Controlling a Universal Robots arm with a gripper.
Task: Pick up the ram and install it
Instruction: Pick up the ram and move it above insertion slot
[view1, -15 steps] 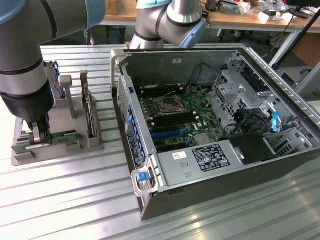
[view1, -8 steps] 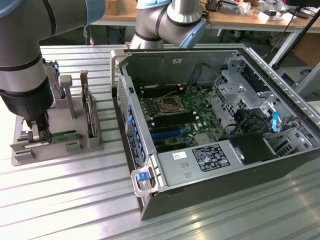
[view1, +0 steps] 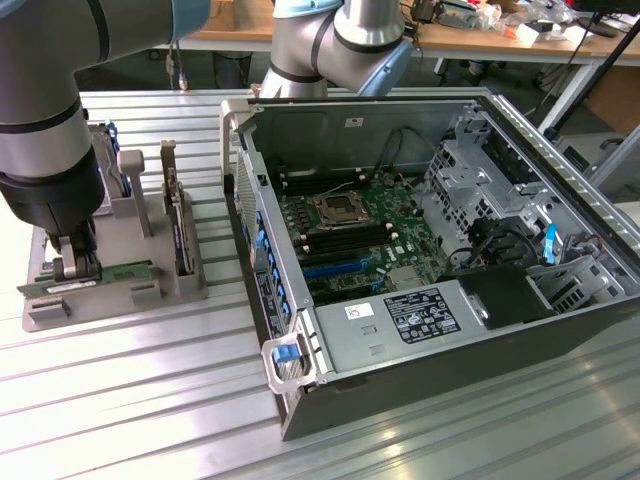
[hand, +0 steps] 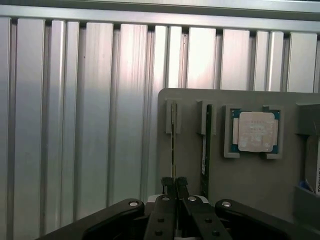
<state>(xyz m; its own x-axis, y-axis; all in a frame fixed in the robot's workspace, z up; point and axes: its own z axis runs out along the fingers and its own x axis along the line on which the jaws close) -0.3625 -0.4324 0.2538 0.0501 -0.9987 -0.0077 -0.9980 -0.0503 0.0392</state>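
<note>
Gripper (hand: 174, 180) jaws tight around ram (hand: 173, 142)

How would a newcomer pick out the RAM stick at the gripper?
Find the grey tray beside the open computer case. The ram is on edge just above it, farther from the CPU than the second green stick, pinched by the gripper.

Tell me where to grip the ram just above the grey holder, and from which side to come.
Take the ram by its long upper edge, pinching across its two flat faces, coming straight down from above. It is held on edge just above the grey holder, so that edge looks easiest to reach. A second stick stands parallel close by, so stay narrow.
</note>
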